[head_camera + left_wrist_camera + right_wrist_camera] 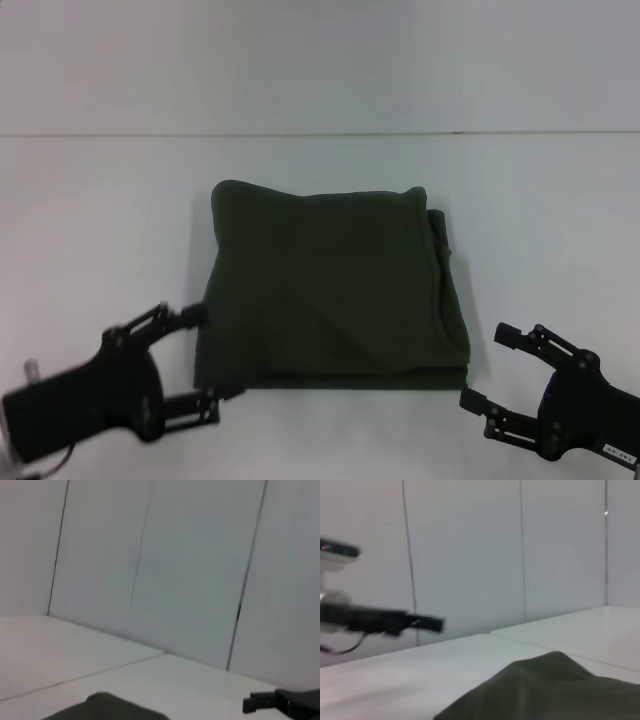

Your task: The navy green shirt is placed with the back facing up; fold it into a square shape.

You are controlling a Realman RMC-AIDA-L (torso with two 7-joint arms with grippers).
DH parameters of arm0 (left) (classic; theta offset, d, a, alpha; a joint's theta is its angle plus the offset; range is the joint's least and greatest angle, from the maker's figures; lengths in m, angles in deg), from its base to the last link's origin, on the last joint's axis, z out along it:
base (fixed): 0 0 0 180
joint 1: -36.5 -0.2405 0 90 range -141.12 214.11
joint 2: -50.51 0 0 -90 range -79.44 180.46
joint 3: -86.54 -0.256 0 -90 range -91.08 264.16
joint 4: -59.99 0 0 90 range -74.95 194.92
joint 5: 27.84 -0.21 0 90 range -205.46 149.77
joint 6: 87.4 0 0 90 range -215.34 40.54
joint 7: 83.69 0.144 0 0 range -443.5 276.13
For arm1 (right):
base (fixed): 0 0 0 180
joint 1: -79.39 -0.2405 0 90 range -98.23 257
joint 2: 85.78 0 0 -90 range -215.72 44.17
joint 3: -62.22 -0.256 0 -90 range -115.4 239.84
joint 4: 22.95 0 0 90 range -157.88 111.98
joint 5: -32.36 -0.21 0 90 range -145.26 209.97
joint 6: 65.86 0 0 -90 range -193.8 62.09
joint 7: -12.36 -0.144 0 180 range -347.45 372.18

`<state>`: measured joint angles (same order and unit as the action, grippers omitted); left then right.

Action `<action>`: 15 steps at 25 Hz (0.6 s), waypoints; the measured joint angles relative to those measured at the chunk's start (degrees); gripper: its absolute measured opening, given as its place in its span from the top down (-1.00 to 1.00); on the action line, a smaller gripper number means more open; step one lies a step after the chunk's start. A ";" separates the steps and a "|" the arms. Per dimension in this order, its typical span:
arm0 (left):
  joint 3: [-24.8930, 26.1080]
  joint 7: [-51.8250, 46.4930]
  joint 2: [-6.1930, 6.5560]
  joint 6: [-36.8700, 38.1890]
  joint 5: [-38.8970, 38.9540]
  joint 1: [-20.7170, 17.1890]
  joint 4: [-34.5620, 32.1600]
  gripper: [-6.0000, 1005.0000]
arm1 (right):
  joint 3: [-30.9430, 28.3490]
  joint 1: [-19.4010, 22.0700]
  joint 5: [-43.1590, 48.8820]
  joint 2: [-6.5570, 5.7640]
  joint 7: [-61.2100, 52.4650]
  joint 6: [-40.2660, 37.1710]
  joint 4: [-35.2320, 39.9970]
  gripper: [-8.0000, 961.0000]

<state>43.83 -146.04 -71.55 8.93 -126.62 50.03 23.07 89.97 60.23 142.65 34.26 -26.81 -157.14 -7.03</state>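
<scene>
The navy green shirt (330, 290) lies folded into a rough square in the middle of the white table, with layered edges along its right side. It also shows low in the left wrist view (105, 709) and in the right wrist view (555, 690). My left gripper (202, 360) is open at the shirt's front left corner, its fingertips right at the cloth's edge. My right gripper (486, 368) is open just off the front right corner, apart from the cloth. Neither holds anything.
The white table (100, 220) stretches around the shirt, and a seam line runs across its far side. Pale wall panels stand behind. The right arm's finger (280, 702) shows in the left wrist view, and the left arm (385, 620) in the right wrist view.
</scene>
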 joint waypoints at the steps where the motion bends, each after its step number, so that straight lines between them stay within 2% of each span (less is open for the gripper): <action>1: 0.34 1.45 -0.61 -0.05 -0.43 -1.46 -0.46 -0.90 | -0.59 0.11 0.00 0.03 0.41 0.42 -0.64 -0.93; 3: 1.54 3.31 -1.47 -0.50 -1.53 -4.04 -1.30 -0.90 | -1.67 0.41 0.00 0.01 0.64 1.86 -1.50 -0.93; 6: 4.55 4.26 -1.80 -1.00 -3.12 -6.17 -0.63 -0.89 | -3.03 0.87 0.00 0.00 0.98 4.13 -2.03 -0.93; 8: 6.17 4.37 -1.72 -1.11 -3.52 -6.66 0.91 -0.89 | -3.34 0.98 0.00 0.02 1.19 5.31 -2.08 -0.93; 15: 6.69 4.05 -1.66 -2.61 -4.51 -6.05 3.79 -0.89 | -3.63 1.04 0.01 0.02 1.99 6.78 -2.73 -0.93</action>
<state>50.52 -141.99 -73.21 6.32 -131.13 43.98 26.86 86.34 61.27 142.67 34.28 -24.82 -150.36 -9.76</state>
